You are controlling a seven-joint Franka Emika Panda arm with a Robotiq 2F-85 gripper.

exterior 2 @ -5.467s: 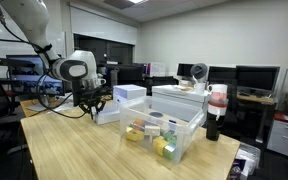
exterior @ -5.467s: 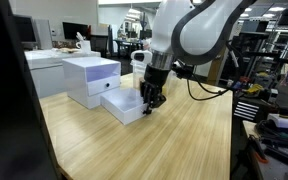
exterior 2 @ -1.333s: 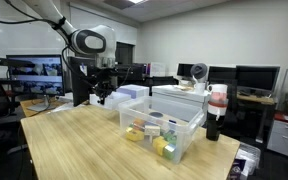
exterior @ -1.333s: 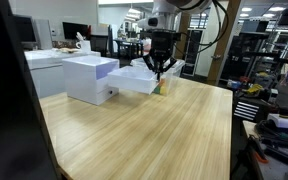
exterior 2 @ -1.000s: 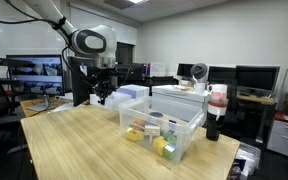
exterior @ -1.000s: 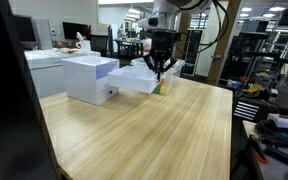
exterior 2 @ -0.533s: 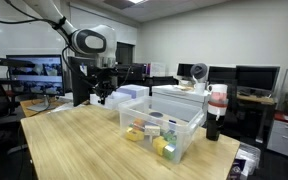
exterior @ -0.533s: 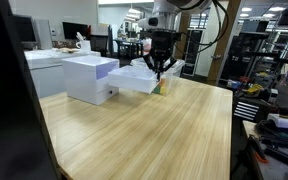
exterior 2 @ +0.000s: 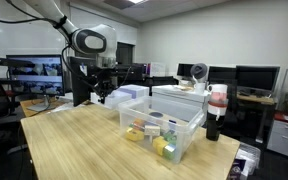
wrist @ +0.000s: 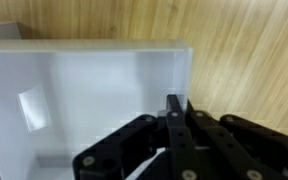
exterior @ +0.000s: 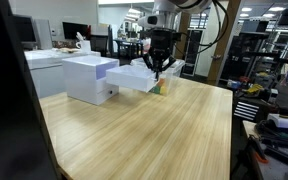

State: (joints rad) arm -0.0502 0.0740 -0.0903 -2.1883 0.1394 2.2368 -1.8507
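Frosted plastic, pale and half see-through, formed the bin [exterior: 134, 76], which sat to one side of the claw. The claw's fingers were nearly closed, with the white drawer's wall pinched between them, as the wrist view [wrist: 172, 104] showed plainly. That view gave the drawer's [wrist: 84, 90] whitish floor and one corner wall below the claw. An exterior view showed what the wrist view did not: yellow and green items [exterior 2: 162, 143] lying inside the bin [exterior 2: 189, 128], with the claw [exterior 2: 102, 94] hanging beyond it. A white drawer unit [exterior: 89, 78] stood just beside the bin, farther from the claw. Beneath the claw ran a light wooden table [exterior: 154, 130] with long planks. Around it lay an office-like room with monitors [exterior 2: 254, 78] well apart from the claw.
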